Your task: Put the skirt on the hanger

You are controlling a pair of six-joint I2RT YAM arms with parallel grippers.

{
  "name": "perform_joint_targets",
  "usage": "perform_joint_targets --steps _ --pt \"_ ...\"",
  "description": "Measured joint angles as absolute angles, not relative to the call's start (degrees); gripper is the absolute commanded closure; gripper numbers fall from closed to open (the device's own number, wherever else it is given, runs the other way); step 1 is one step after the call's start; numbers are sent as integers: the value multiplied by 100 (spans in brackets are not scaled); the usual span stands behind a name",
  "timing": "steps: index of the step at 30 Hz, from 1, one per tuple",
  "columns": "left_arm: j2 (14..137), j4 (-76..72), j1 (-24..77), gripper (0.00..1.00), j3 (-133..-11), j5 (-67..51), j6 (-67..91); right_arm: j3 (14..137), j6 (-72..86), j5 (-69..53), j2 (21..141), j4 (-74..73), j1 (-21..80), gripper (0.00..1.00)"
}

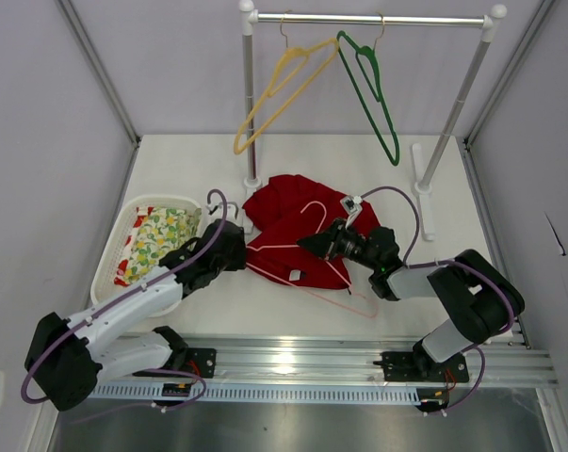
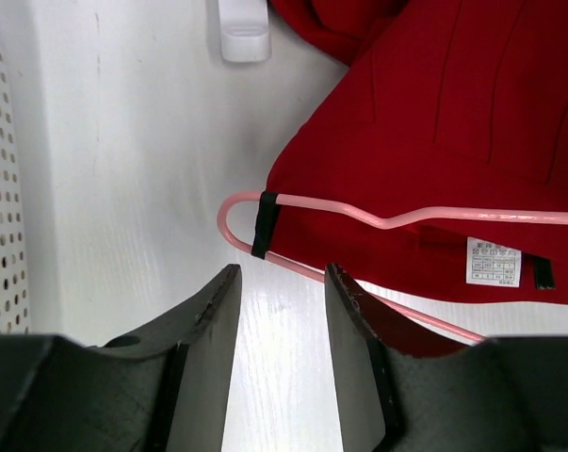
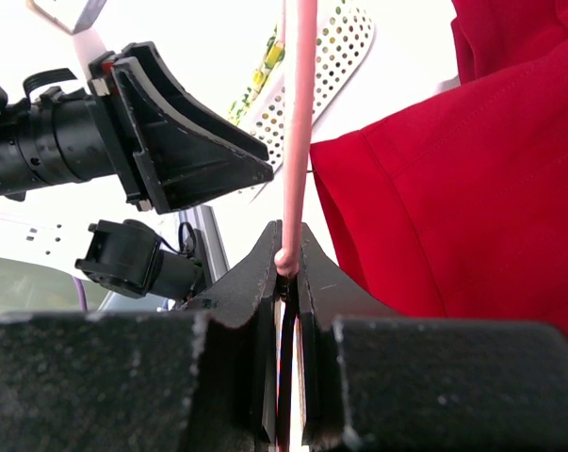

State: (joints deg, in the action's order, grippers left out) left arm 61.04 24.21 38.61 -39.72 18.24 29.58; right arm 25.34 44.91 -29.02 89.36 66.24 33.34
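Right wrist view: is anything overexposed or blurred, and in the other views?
Right wrist view: background washed out white; the right claw, pinching the hanger, looks soft near the lens. Left wrist view: the skirt is sharp, the left claw slightly blurred. Top external view: glare on the metal rail.

A white-posted clothes rail with a silver metal crossbar stands at the back of a white tabletop. Behind and beside the rail rise plain pale grey wall panels, evenly lit.
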Motion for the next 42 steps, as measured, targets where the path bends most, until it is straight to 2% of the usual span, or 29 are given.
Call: perform_joint_targets --steps 2,5,11,19,42 --pt "6042 2451 3861 61 -3981 1922 2998 2574 4471 -2888 8947 6622 3354 100" --pt "6001 2502 3861 78 -3981 2132 3057 2641 4418 -2880 9000 6624 3382 100" --pt "6086 2744 3859 92 -3992 2694 3315 2746 4338 -2871 9098 6521 3404 100" --pt "6508 2773 3835 98 -4058 3030 3461 2762 4283 -2871 9098 6460 3404 100" --pt "7164 1608 3586 100 -3944 2379 3454 2764 4237 -2836 9098 6410 3406 100"
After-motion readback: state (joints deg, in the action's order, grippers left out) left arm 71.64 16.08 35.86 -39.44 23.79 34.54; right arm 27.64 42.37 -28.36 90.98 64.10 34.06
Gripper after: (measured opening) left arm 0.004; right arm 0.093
